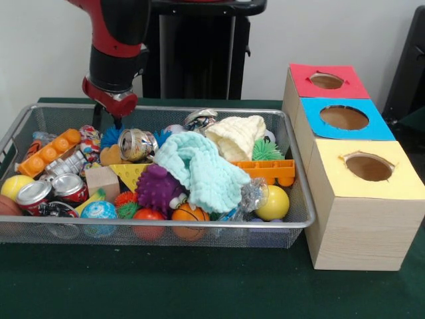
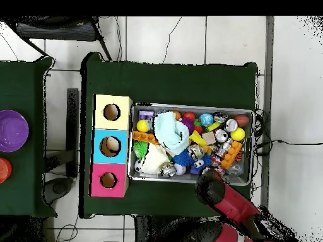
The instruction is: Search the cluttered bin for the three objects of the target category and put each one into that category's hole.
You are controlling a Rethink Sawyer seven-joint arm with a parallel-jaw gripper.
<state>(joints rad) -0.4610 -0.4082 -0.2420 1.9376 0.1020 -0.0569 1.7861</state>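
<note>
A wire mesh bin (image 1: 166, 109) is packed with clutter. A light blue cloth (image 1: 199, 169) and a cream cloth (image 1: 236, 136) lie on top near the middle. Around them are a crushed silver can (image 1: 136, 144), two red cans (image 1: 70, 187), a purple spiky ball (image 1: 159, 188), a yellow ball (image 1: 273, 203), a small basketball (image 1: 189, 214) and orange bricks (image 1: 50, 151). My gripper (image 1: 108, 121) hangs over the bin's back left corner, above a blue spiky toy, holding nothing that I can see. In the overhead view the arm (image 2: 221, 195) hides it at the bin (image 2: 189, 106) edge.
Three wooden boxes stand in a row right of the bin, each with one hole: red top (image 1: 327, 81), blue top (image 1: 344, 117), yellow top (image 1: 368, 167). In the overhead view a purple bowl (image 2: 12, 130) sits on a separate table to the left.
</note>
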